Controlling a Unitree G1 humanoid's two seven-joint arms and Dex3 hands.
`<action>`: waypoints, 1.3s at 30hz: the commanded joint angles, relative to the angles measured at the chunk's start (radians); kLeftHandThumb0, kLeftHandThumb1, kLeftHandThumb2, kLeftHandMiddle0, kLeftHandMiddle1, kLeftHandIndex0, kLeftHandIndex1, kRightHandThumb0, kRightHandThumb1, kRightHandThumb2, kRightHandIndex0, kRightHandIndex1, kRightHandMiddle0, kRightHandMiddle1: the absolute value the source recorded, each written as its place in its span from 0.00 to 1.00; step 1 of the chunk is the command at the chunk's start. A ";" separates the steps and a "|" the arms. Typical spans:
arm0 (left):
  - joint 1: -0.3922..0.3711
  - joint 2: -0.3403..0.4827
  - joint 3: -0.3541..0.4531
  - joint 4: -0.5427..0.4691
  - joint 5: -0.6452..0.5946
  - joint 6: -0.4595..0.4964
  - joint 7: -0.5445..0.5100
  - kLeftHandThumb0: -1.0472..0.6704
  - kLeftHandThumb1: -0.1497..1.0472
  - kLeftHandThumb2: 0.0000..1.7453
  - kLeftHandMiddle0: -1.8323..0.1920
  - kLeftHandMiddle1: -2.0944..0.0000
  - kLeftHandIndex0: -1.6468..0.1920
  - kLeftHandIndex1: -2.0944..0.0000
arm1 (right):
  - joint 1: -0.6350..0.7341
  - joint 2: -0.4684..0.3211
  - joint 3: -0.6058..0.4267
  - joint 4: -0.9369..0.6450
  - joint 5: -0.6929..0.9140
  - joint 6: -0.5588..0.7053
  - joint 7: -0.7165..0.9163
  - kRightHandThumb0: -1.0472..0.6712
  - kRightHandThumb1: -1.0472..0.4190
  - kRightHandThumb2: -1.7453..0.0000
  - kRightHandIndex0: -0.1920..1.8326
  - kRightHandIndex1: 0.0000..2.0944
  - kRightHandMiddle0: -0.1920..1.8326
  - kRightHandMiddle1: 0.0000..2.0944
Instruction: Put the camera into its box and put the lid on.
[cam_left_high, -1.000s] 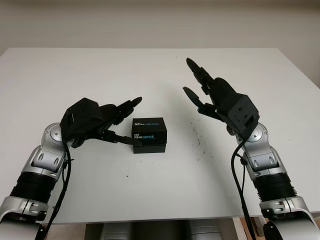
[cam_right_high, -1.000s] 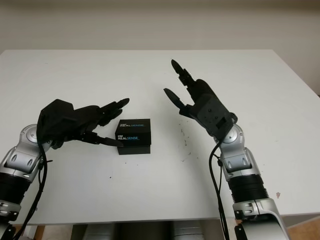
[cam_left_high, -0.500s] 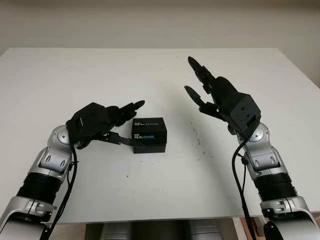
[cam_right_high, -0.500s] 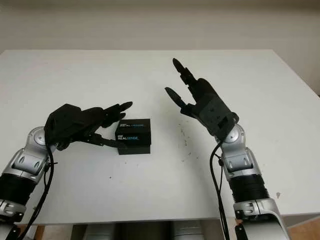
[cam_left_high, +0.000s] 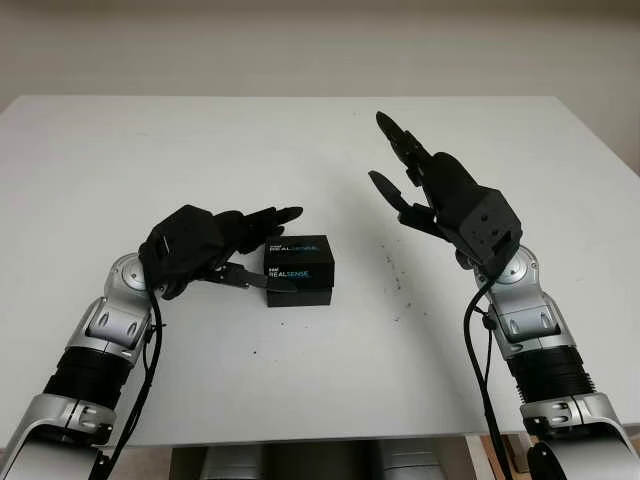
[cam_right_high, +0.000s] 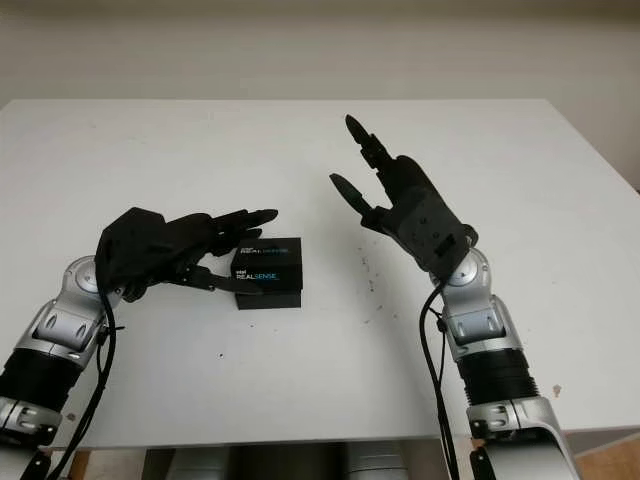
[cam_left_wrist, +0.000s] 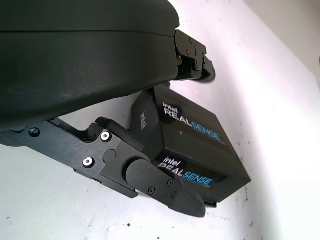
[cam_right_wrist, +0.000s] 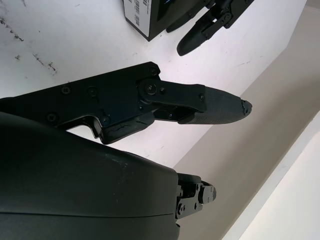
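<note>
The black RealSense camera box (cam_left_high: 298, 268) stands in the middle of the white table (cam_left_high: 300, 380) with its lid on; no camera is visible outside it. My left hand (cam_left_high: 282, 248) is open at the box's left end. Its upper fingers (cam_left_high: 280, 215) reach over the back top edge, and its thumb (cam_left_wrist: 165, 185) lies along the lower front edge of the box (cam_left_wrist: 200, 145). Whether they press on it I cannot tell. My right hand (cam_left_high: 395, 165) is open, raised above the table to the right of the box and apart from it.
A few dark specks (cam_left_high: 395, 272) mark the table right of the box. The table's far edge meets a pale wall. The front edge runs just below both forearms.
My left hand has moved right and turned, bringing its fingers over the box's top and its thumb along the front. The right hand has barely moved.
</note>
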 joint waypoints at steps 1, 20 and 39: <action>0.013 -0.008 0.010 0.012 -0.006 -0.015 0.010 0.35 0.85 0.03 0.85 0.58 0.85 0.67 | -0.008 -0.005 -0.007 -0.018 0.005 -0.003 -0.004 0.21 0.00 0.70 0.10 0.03 0.11 0.03; 0.044 -0.025 0.025 -0.005 -0.001 -0.049 0.096 0.48 0.96 0.03 0.86 0.30 0.85 0.32 | -0.015 -0.008 -0.005 -0.008 -0.003 -0.009 -0.007 0.21 0.00 0.70 0.10 0.03 0.11 0.03; 0.102 -0.047 0.087 -0.107 -0.073 -0.103 0.140 0.47 0.95 0.03 0.83 0.23 0.81 0.27 | -0.017 -0.009 0.001 -0.002 -0.003 -0.003 0.012 0.20 0.00 0.70 0.09 0.02 0.10 0.02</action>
